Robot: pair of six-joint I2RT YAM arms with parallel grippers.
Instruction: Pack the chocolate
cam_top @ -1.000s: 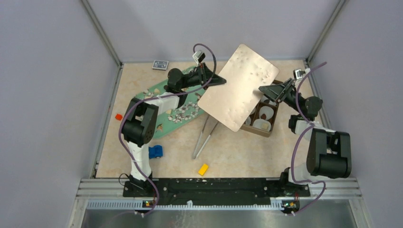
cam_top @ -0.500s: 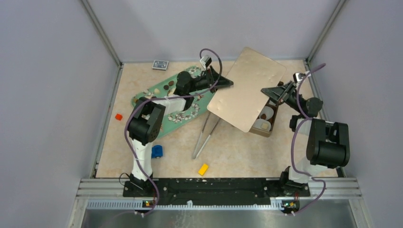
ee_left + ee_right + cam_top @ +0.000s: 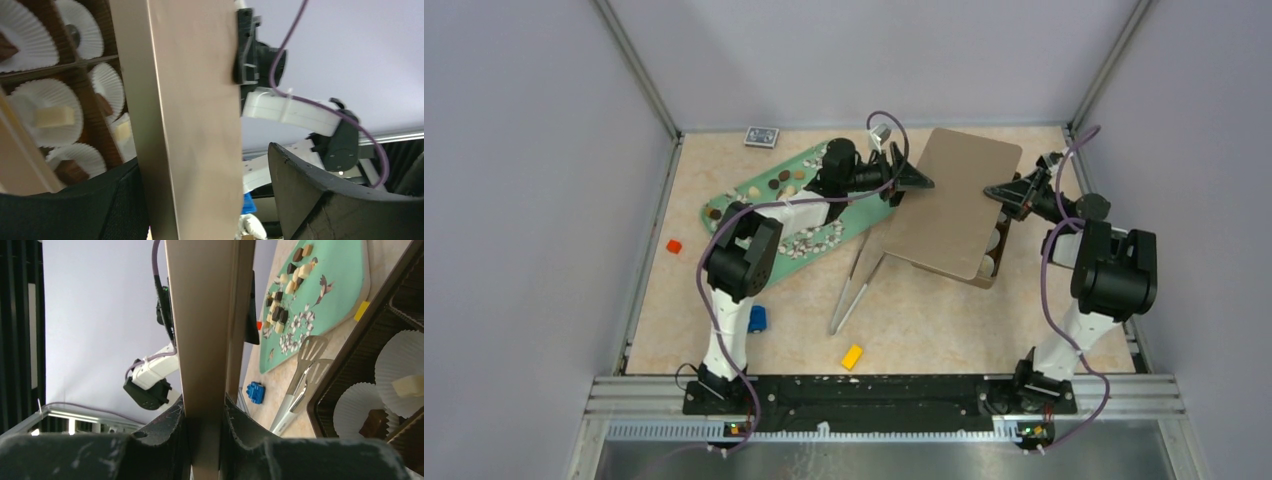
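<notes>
Chocolate pieces (image 3: 786, 182), brown and cream, lie on a green tray (image 3: 754, 195); the right wrist view shows them (image 3: 280, 310) too. More chocolate (image 3: 52, 116) sits in white paper cups inside the brown box (image 3: 987, 272). A tan lid (image 3: 954, 205) lies tilted over that box and hides most of it. My left gripper (image 3: 914, 180) is open around the lid's left edge (image 3: 195, 115), with a clear gap at one finger (image 3: 325, 200). My right gripper (image 3: 1002, 192) is shut on the lid's right edge (image 3: 207, 315).
Metal tongs (image 3: 856, 285) lie just left of the box. A blue toy car (image 3: 757, 318), a yellow block (image 3: 852, 357) and a red block (image 3: 673, 246) lie on the table. A card deck (image 3: 761, 137) sits at the back wall.
The lid has come down and flattened over the box. The left gripper moved right with it and opened. The right gripper closed on the lid's right edge.
</notes>
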